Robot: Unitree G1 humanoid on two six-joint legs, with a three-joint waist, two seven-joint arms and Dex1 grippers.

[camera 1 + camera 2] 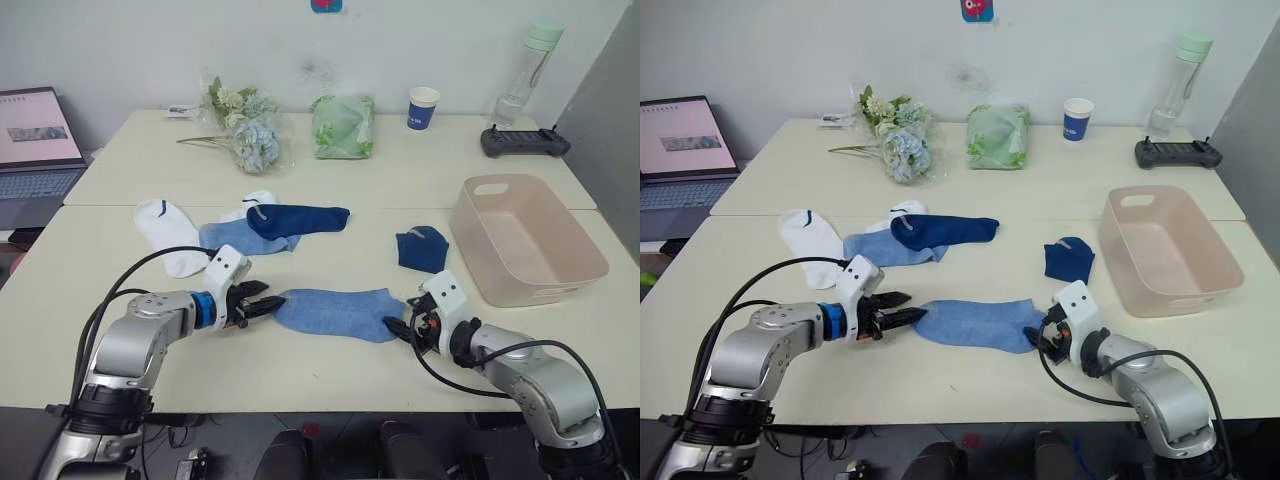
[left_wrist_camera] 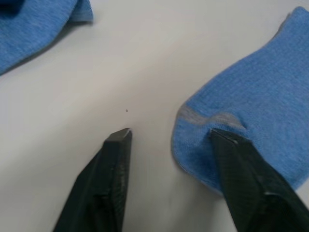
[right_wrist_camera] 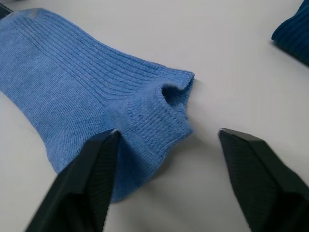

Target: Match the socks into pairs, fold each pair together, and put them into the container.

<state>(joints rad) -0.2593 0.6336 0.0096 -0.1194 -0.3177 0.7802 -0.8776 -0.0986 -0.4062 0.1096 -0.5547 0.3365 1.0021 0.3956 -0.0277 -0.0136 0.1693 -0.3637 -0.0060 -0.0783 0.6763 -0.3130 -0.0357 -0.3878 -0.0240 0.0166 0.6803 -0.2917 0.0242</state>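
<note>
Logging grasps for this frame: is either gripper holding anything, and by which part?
Nothing is held. Both sets of jaws stand open at opposite ends of the flat light blue knit sock: left gripper at its toe, right gripper at its cuff.

Light blue knit sock (image 1: 335, 312) flat at near centre; second light blue sock (image 1: 235, 236), two white socks (image 1: 168, 232), navy sock (image 1: 297, 218) heaped far-left; folded navy sock (image 1: 421, 248) beside empty pale pink plastic basin (image 1: 480, 271), right.

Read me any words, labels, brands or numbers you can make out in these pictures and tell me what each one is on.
No text can be read.
Blue-and-white paper cup: any print too small to read.
Laptop screen: content blurred, unreadable.
Wall sticker: cut off at the frame edge, no letters legible.
Clear bottle: no label legible.
Socks and pink basin: no writing visible.
</note>
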